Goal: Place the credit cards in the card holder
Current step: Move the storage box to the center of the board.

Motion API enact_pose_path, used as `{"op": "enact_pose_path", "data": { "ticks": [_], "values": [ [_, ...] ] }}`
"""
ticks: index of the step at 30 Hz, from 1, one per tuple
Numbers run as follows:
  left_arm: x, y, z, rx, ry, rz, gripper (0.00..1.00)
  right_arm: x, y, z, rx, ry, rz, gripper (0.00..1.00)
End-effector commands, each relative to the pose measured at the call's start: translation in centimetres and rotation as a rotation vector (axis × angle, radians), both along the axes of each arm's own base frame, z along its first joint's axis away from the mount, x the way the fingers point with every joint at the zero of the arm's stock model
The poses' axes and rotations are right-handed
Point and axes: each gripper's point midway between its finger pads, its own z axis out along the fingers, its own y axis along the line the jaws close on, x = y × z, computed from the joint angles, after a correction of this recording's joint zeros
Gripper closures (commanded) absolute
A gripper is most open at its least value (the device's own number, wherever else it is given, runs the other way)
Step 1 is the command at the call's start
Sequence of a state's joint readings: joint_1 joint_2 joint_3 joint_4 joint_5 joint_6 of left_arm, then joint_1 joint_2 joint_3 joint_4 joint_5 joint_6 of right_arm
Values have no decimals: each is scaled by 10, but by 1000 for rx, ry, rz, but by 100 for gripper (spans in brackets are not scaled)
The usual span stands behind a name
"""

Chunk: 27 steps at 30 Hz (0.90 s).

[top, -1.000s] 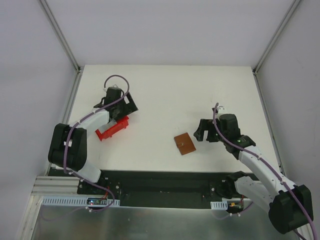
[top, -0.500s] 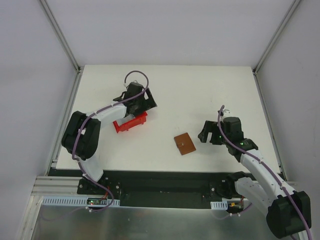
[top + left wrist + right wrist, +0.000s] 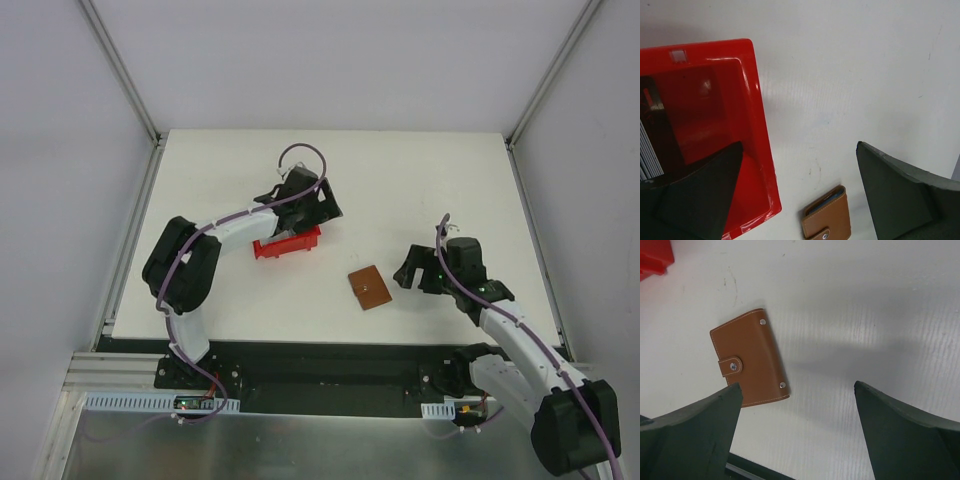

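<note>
One brown card holder sits shut on the white table, its snap tab fastened, lying flat and a little askew in the open stretch between the two arms. From the right wrist camera you get the best look: stitched edge, three studs, nothing touching it.

Just to its right is the right gripper, jaws spread wide and nothing between them but bare table. The holder lies off to the side of one finger, near it but apart.

Further out, up and to the left, there's the red plastic tray, well clear of the holder. The left gripper is over it, also spread wide, with one finger down inside the tray and the other outside over the table, so the tray's red side wall runs between them. Whether the inner finger presses on that wall, I can't tell. It has no card in its grasp.

At the far left edge of the left wrist view, inside the tray, a stack of thin pale grey edges shows, apparently the credit cards, mostly cut off by the frame.
</note>
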<state>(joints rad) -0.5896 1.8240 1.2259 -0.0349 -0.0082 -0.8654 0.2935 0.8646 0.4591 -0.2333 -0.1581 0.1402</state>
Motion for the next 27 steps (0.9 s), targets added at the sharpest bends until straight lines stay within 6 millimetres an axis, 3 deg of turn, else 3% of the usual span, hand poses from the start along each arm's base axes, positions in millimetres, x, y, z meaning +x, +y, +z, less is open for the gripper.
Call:
{"op": "enact_pose_path", "data": {
  "ticks": [1, 6, 15, 19, 24, 27],
  "values": [
    [10, -20, 24, -52, -54, 6, 6, 0, 19, 0, 95, 20, 57, 2],
    [12, -17, 40, -25, -113, -28, 4, 5, 38, -8, 136, 77, 158, 8],
    [1, 10, 82, 78, -247, -94, 1, 23, 66, -28, 105, 185, 296, 37],
    [-11, 18, 97, 104, -285, -142, 1, 15, 76, -42, 36, 244, 357, 44],
    [-37, 39, 106, 114, -321, -152, 1, 4, 67, -66, -86, 296, 344, 47],
    [-55, 50, 109, 109, -338, -159, 1, 0, 67, -76, -88, 326, 352, 58]
  ]
}}
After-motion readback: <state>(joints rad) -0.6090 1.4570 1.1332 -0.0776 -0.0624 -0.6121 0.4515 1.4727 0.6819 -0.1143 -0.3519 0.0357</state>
